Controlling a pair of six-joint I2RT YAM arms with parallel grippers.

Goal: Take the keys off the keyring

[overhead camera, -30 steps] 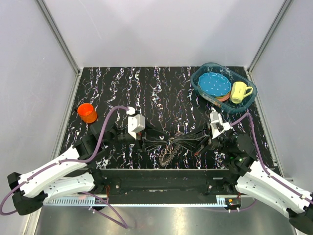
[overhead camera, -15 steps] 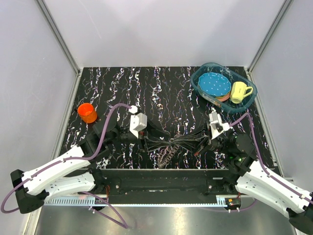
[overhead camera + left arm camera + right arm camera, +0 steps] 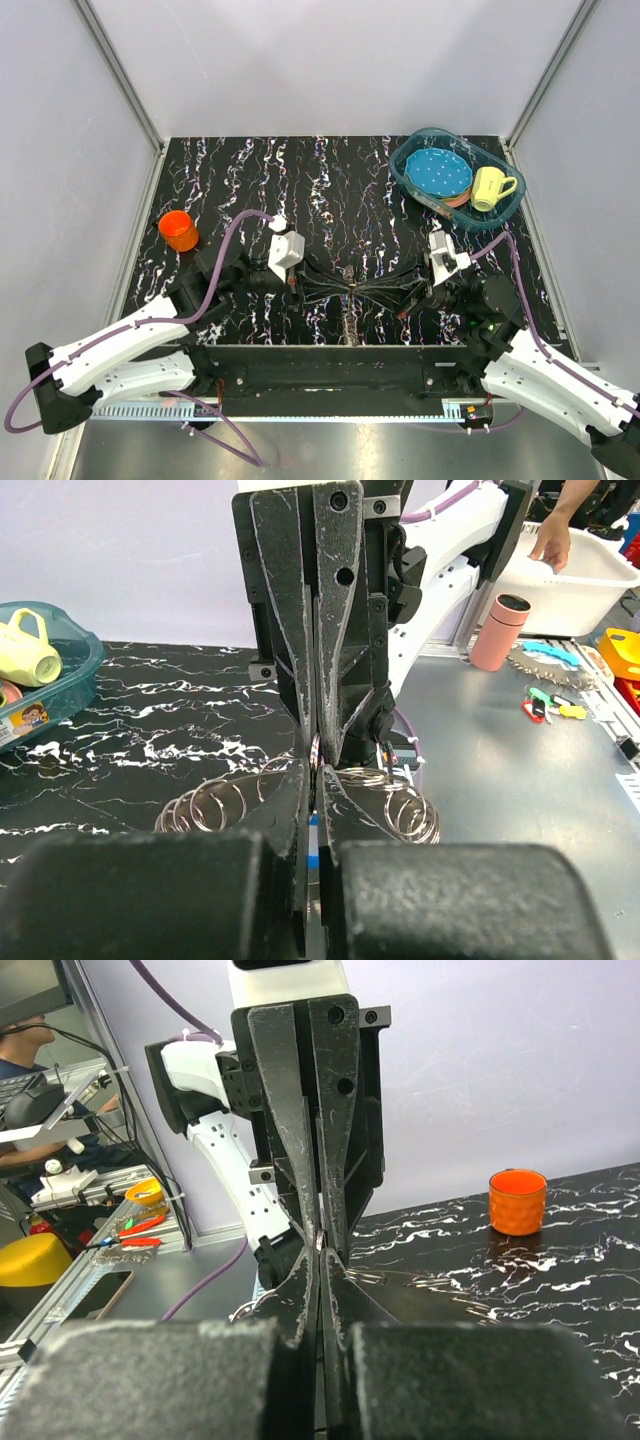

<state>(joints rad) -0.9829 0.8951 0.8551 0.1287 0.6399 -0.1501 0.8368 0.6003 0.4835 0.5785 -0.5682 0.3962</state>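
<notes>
The left gripper (image 3: 344, 288) and right gripper (image 3: 363, 290) are meeting tip to tip, jaws narrow, pinching the keyring (image 3: 316, 752). The keys (image 3: 350, 320) are hanging below the jaws, bunched tighter than before.

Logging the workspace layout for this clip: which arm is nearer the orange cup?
Left. The left arm passes just right of the orange cup. The right arm sits on the far side of the keyring, well away from the cup.

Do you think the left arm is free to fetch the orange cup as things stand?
Probably not: the orange cup stands unobstructed to its left, but the left hand is shut on the keyring, tip to tip with the right hand.
</notes>
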